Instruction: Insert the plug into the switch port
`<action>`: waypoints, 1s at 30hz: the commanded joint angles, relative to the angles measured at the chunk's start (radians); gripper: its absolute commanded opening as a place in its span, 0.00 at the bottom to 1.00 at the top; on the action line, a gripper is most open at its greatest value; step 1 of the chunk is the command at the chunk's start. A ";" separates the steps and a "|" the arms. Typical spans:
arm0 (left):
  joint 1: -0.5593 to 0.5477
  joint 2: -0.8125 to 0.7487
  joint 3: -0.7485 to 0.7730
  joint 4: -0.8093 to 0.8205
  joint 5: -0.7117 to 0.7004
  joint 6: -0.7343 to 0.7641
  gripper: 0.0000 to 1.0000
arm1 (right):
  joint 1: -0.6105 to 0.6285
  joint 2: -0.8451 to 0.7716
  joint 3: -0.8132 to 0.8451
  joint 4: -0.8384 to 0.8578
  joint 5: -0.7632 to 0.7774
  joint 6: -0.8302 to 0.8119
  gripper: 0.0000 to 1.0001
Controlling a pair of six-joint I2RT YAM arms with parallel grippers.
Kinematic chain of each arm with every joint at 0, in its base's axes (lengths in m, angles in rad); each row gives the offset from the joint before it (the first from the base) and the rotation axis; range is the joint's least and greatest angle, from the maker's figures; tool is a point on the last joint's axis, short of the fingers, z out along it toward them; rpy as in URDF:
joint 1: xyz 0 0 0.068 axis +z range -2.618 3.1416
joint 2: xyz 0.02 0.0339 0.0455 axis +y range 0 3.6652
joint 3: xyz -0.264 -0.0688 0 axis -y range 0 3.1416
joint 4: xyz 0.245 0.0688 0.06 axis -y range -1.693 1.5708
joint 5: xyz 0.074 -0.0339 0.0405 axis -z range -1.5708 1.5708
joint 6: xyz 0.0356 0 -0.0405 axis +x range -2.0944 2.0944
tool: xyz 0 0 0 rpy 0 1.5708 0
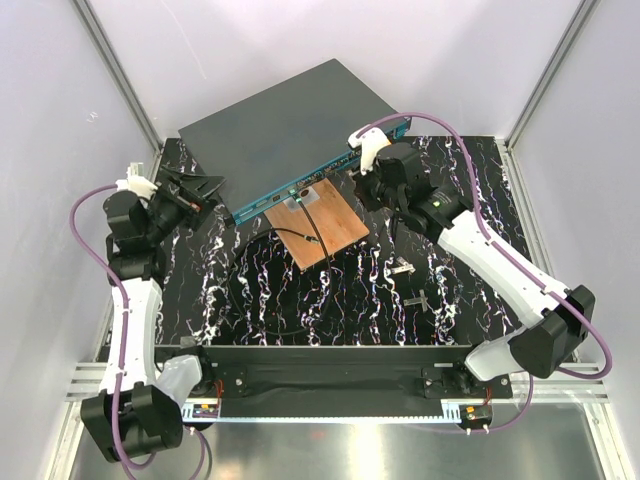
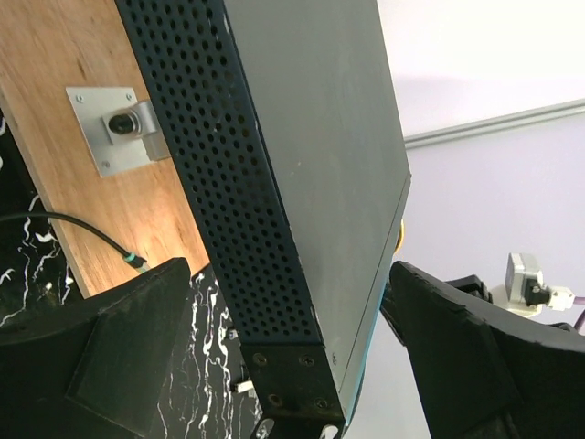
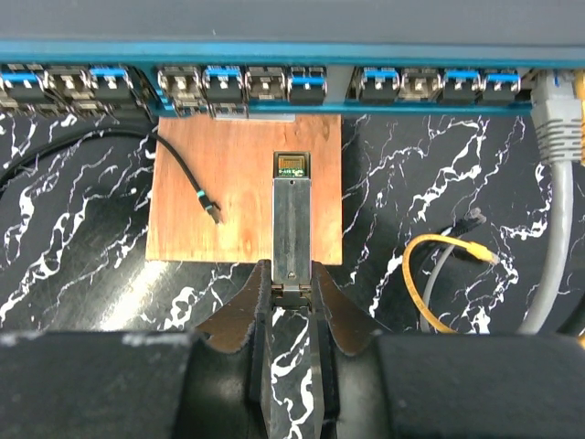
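The switch (image 1: 285, 125) is a flat dark grey box with a teal front face (image 3: 274, 50) and a row of ports (image 3: 265, 84). My right gripper (image 3: 292, 279) is shut on the plug (image 3: 292, 224), a slim metal module. The plug points at the port row, its tip a short way in front of it, above the wooden board (image 3: 238, 165). In the top view the right gripper (image 1: 362, 178) sits close to the teal face. My left gripper (image 2: 291, 302) is open wide, and the switch's perforated side corner (image 2: 274, 366) lies between its fingers (image 2: 119, 357) with gaps on both sides.
A grey cable (image 3: 556, 119) is plugged in at the far right of the port row, with a yellow cable (image 3: 430, 274) looped below it. A thin black lead (image 3: 196, 187) lies across the wooden board. Small metal parts (image 1: 400, 267) lie on the marbled mat (image 1: 480, 190).
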 commanded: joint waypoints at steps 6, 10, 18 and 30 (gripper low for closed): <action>-0.015 0.022 -0.004 0.097 0.009 -0.023 0.98 | 0.019 0.032 0.039 0.053 0.043 0.043 0.00; -0.018 0.019 -0.010 0.106 0.010 -0.031 0.98 | 0.019 0.052 0.070 0.040 0.054 0.049 0.00; -0.019 0.019 -0.031 0.129 0.009 -0.051 0.99 | 0.021 0.091 0.116 0.022 0.049 0.060 0.00; -0.019 0.022 -0.021 0.129 0.012 -0.054 0.99 | 0.019 0.117 0.140 0.004 0.023 0.076 0.00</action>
